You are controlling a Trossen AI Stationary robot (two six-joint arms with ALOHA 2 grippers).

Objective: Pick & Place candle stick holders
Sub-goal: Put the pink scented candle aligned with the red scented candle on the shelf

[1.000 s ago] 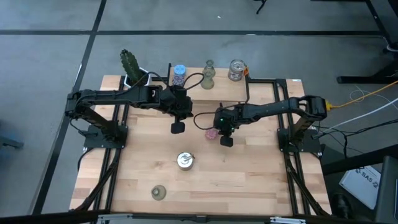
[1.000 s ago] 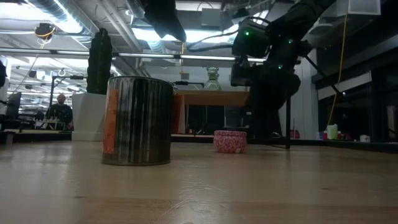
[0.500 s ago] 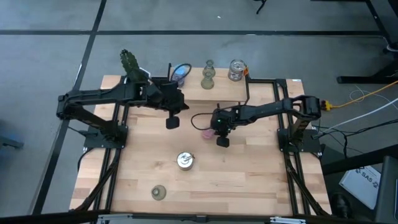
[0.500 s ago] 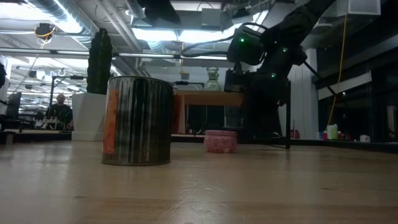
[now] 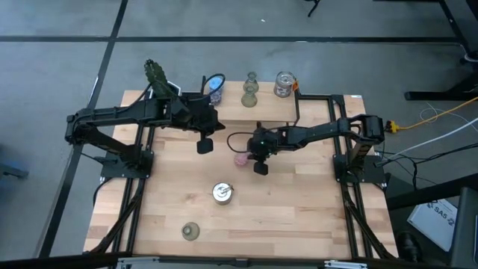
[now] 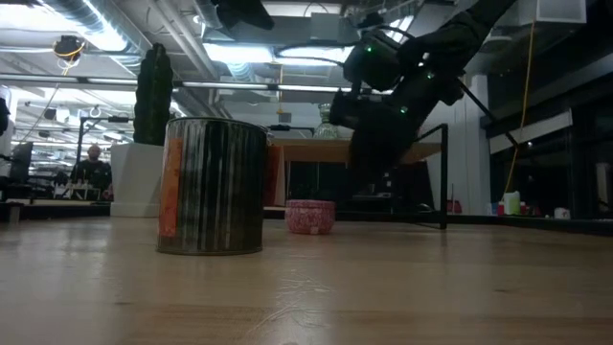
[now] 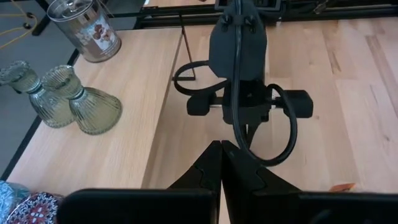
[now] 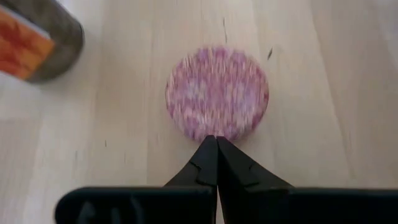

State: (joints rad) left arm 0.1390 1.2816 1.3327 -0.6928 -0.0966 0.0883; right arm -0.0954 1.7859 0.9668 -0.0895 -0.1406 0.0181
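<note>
The right end effector (image 8: 216, 144) is hovering just above the bench (image 5: 299, 217) near its middle, its two fingers pressed together and gripping nothing. Directly ahead of the closed tips, touching or all but touching them in the right wrist view, the round pink holder (image 8: 217, 93) is sitting flat on the wood. In the high view that pink holder (image 5: 240, 158) is lying just to the left of the right end effector (image 5: 258, 167), so the arm is pointing leftward at it. The holder is round with no long axis, so approach angle matters little; what matters is that the fingers are shut and would need to be spreading before any grasp, or else they would only be nudging it.

The left end effector (image 5: 203, 146) is hanging farther left and a little farther back, also closed and empty, well apart from the pink piece; the right arm is plainly the nearer one.

Nearer than the pink holder, a silvery tin can (image 5: 222, 193) is standing on the bench, and an olive-green holder (image 5: 190, 231) is sitting close to the near edge. Along the far edge are standing another olive-green flared holder (image 5: 250, 90), a silvery cup (image 5: 284, 84), a blue round holder (image 5: 216, 84) and the cactus pot (image 5: 157, 78).
</note>
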